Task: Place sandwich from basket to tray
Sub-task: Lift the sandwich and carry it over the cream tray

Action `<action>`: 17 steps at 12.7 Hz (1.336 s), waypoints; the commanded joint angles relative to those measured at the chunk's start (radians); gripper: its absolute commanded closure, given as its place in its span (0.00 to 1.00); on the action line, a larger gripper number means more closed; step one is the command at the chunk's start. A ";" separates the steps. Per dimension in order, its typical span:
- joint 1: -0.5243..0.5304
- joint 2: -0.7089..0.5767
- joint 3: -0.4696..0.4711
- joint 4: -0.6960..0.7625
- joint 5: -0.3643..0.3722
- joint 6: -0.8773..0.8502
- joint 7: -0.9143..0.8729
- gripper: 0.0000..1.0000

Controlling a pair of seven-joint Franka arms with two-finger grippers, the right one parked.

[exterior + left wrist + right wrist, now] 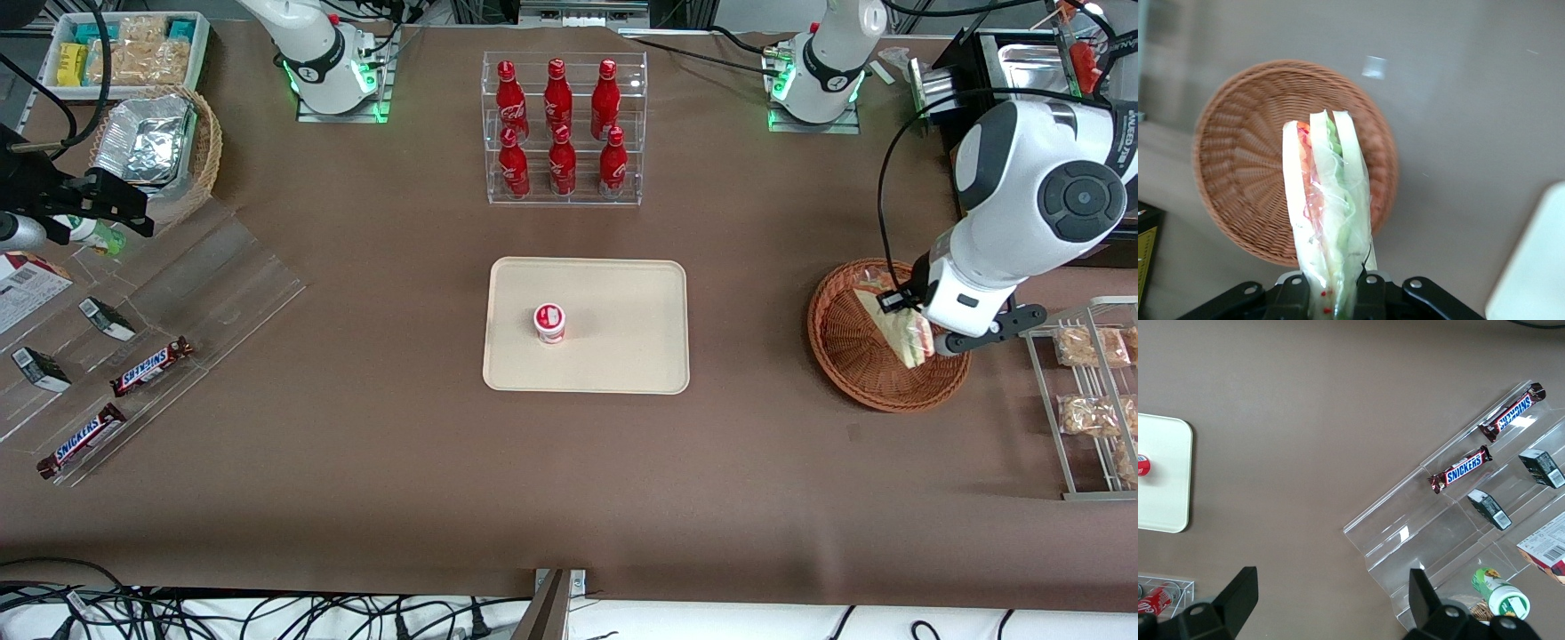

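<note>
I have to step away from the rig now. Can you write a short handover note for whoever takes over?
Gripper: shut on the sandwich, held above the basket.
Basket: holds nothing else that shows.
Tray: toward the table's middle, with a small red-and-white cup on it.
Done: sandwich gripped and lifted.
Left: carry it to a bare part of the tray, set it down, release.

Six red bottles [558, 124] stand in a clear rack. Two Snickers bars [151, 366] lie toward the parked arm's end.
</note>
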 commanded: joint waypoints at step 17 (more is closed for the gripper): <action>-0.141 0.164 -0.379 0.067 -0.016 0.181 -0.088 0.93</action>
